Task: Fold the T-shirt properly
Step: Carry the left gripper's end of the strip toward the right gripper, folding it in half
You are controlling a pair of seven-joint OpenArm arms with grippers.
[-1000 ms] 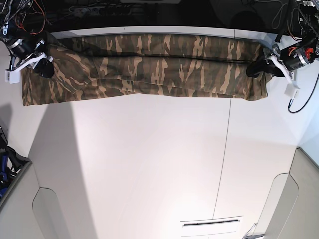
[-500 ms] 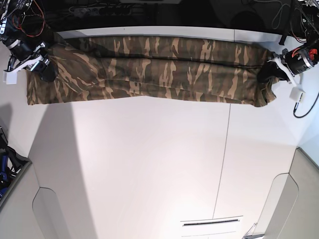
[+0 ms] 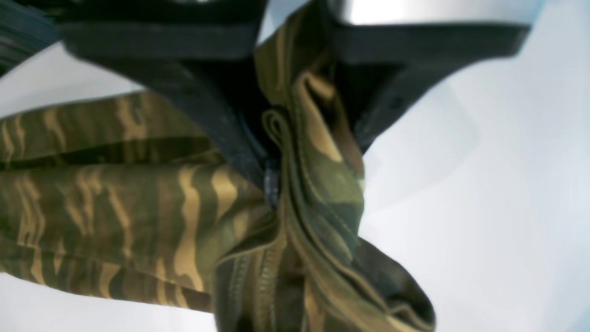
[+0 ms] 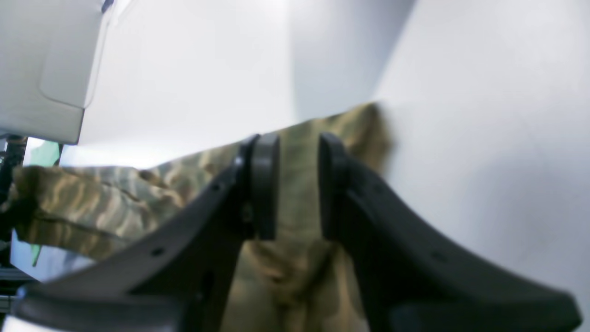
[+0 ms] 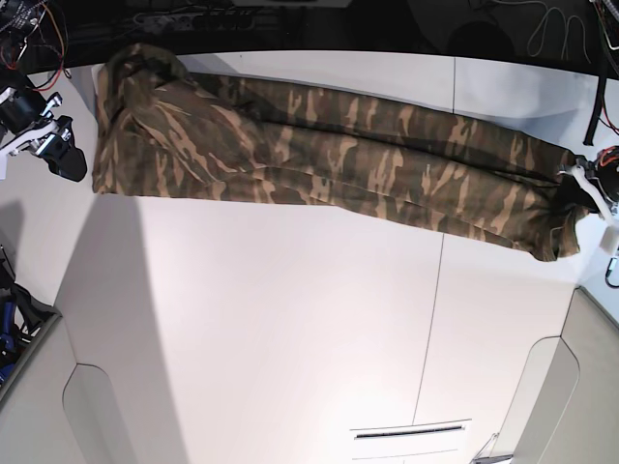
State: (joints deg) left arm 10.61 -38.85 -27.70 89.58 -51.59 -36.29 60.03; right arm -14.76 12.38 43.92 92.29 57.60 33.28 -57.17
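Note:
The camouflage T-shirt (image 5: 319, 145) lies as a long bunched band across the far part of the white table, slanting from the far left down to the right. My left gripper (image 5: 573, 208) is shut on its right end. The left wrist view shows folded hems of the T-shirt (image 3: 138, 198) pinched between that gripper's black fingers (image 3: 313, 161). My right gripper (image 5: 63, 159) stands just left of the shirt's left end, apart from it. In the right wrist view its jaws (image 4: 298, 152) stand parted, with the T-shirt (image 4: 92, 193) showing beyond and beneath them.
The white table (image 5: 290, 319) has a thin seam (image 5: 435, 319) right of centre. Grey panels sit at the near left corner (image 5: 39, 406) and the near right corner (image 5: 580, 387). Cables and dark equipment (image 5: 193, 14) run along the far edge.
The right gripper let go of the shirt's left end and moved left. The left gripper pulled the shirt right and toward the near side; the band now slants, and its left end is heaped.

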